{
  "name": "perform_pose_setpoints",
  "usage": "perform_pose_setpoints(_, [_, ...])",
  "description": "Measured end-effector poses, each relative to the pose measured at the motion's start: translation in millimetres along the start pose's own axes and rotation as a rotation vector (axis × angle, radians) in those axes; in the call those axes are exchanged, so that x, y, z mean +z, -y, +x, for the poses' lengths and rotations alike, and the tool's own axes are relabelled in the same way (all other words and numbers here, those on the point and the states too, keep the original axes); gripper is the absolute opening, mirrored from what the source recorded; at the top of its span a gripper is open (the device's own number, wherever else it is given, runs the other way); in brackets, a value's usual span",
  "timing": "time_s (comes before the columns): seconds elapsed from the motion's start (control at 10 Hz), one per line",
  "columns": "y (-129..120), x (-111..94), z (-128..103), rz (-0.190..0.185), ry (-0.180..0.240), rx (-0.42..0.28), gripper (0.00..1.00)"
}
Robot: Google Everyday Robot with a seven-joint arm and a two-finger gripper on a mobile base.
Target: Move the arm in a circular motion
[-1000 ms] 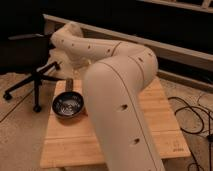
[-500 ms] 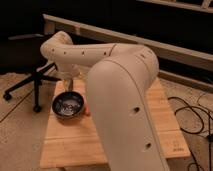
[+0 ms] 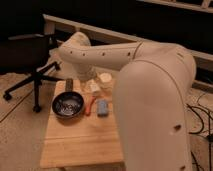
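Note:
The arm [image 3: 150,100] is cream-white, thick and tubular, and fills the right half of the camera view. Its forearm [image 3: 107,54], marked with small dark holes, reaches left over a wooden table [image 3: 75,145] to a rounded joint [image 3: 75,47]. From there it bends down to the small pale gripper [image 3: 94,87]. The gripper hangs well above the table's far part, to the right of and behind a dark bowl [image 3: 67,105]. Nothing shows in the gripper.
Beside the bowl lie a red-orange item [image 3: 89,106] and a blue item [image 3: 102,108]. A white round object [image 3: 106,78] and a small pale object [image 3: 69,85] sit further back. A black office chair [image 3: 30,60] stands to the left. Cables [image 3: 200,115] lie on the floor to the right.
The wrist joint swung left, then back to the right. The upper arm has shifted right and looms larger. The items on the table have not moved.

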Motion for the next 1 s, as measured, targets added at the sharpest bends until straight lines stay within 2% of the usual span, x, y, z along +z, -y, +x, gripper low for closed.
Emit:
perform_pose_setpoints(0.1, [30, -1, -5, 0.029, -0.005, 0.06, 0.65])
perform_pose_setpoints(0.2, [44, 0, -12, 0.045, -0.012, 0.091, 0.65])
perform_pose_setpoints(0.4, [50, -1, -40, 0.058, -0.014, 0.101, 0.65])
perform_pose_setpoints(0.5, [42, -3, -54, 0.056, -0.01, 0.088, 0.65])
perform_pose_setpoints(0.7, [5, -8, -86, 0.073, 0.003, 0.01, 0.65])
perform_pose_setpoints(0.9, [-35, -12, -96, 0.093, 0.016, -0.095, 0.65])
perform_pose_setpoints(1.0, [-53, -13, -95, 0.092, 0.021, -0.137, 0.65])
